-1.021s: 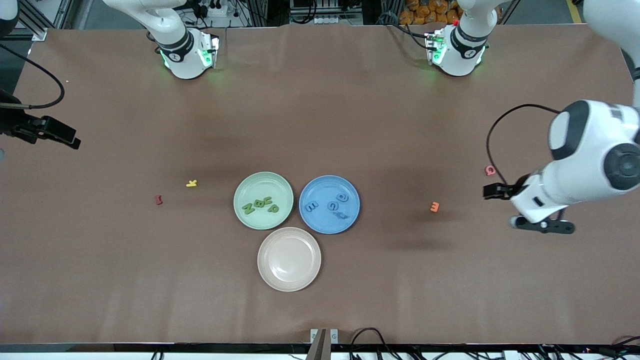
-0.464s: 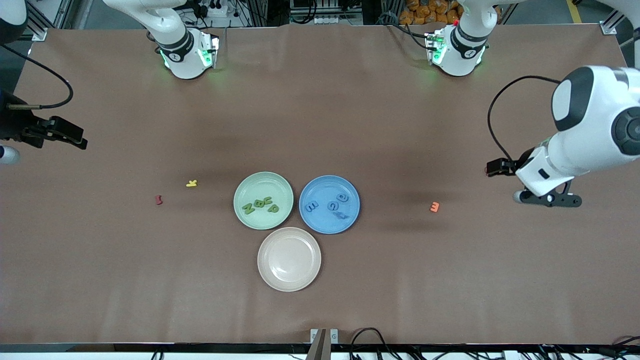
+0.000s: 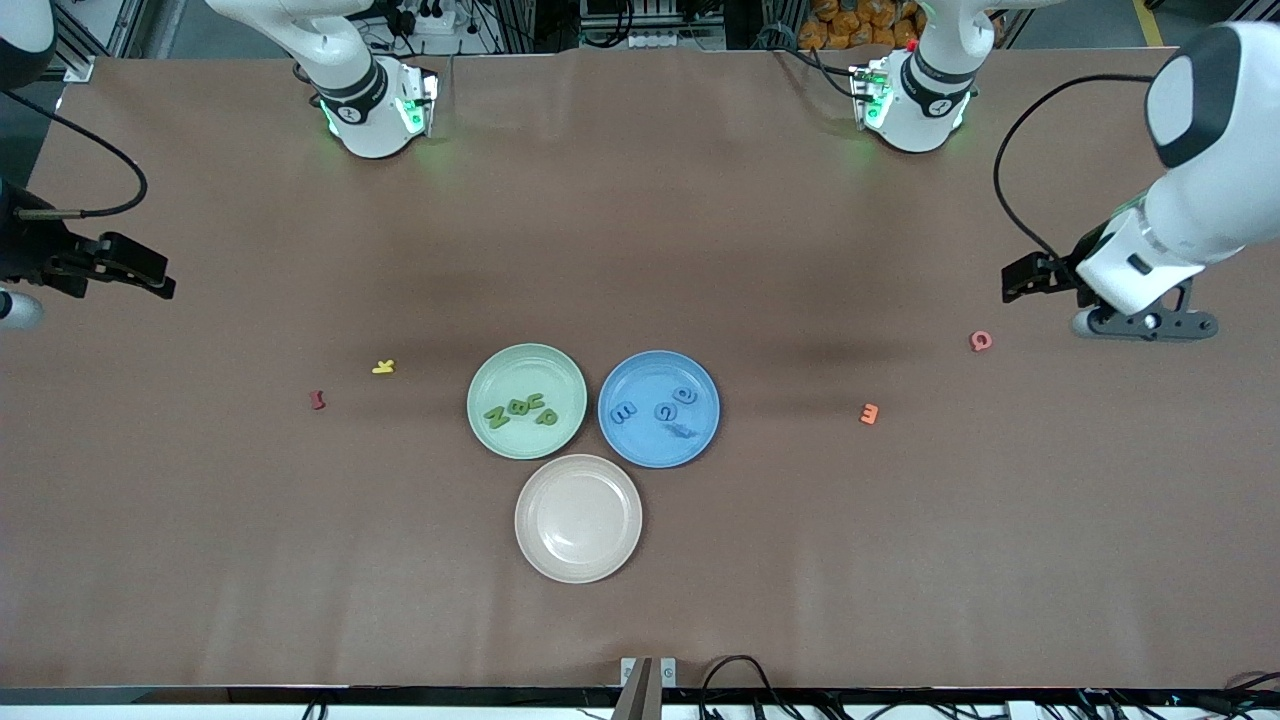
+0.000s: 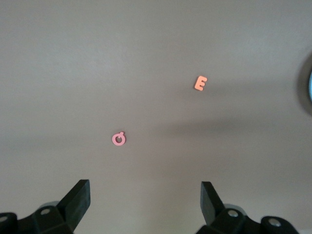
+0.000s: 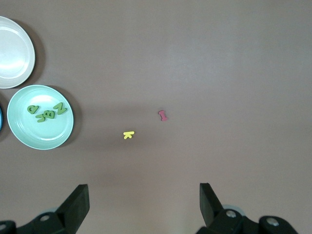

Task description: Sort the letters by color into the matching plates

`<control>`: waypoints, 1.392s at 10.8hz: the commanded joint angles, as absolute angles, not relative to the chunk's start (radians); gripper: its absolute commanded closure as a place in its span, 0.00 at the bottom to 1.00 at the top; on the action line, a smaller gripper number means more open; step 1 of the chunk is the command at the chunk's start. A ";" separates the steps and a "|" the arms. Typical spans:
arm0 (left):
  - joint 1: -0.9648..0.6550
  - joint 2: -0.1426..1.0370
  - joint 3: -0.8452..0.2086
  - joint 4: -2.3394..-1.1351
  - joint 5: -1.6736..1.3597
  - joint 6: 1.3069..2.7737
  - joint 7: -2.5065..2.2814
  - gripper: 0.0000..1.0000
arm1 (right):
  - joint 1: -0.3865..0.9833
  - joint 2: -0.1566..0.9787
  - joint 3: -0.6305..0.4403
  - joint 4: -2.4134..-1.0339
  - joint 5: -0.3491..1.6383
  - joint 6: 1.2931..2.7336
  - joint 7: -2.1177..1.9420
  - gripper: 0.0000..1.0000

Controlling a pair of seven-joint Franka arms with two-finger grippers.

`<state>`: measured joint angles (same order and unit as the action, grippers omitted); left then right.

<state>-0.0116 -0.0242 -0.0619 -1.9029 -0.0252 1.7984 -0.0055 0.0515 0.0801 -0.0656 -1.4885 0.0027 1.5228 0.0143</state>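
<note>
Four green letters lying in the mint green plate and four blue letters in the blue plate at frame centre, with left gripper at right edge and right gripper at left edge, both spread wide, empty.

green plate holds four green letters, blue plate beside it holds four blue letters. beige plate nearer the camera. left gripper and right gripper hover over the table ends, fingers spread, holding nothing.
</note>
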 commanded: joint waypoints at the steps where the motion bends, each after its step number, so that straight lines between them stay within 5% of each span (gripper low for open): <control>1: 0.012 -0.067 -0.072 -1.847 -0.046 1.813 -0.035 0.00 | 0.049 0.075 -0.063 -1.491 -0.008 1.525 0.006 0.00; 7: 0.006 -0.078 -0.077 -1.680 -0.048 1.715 -0.013 0.00 | 0.049 0.075 -0.063 -1.491 -0.008 1.525 0.011 0.00; 15: 0.000 -0.080 -0.080 -1.652 -0.051 1.683 0.020 0.00 | 0.051 0.075 -0.063 -1.491 -0.008 1.525 0.011 0.00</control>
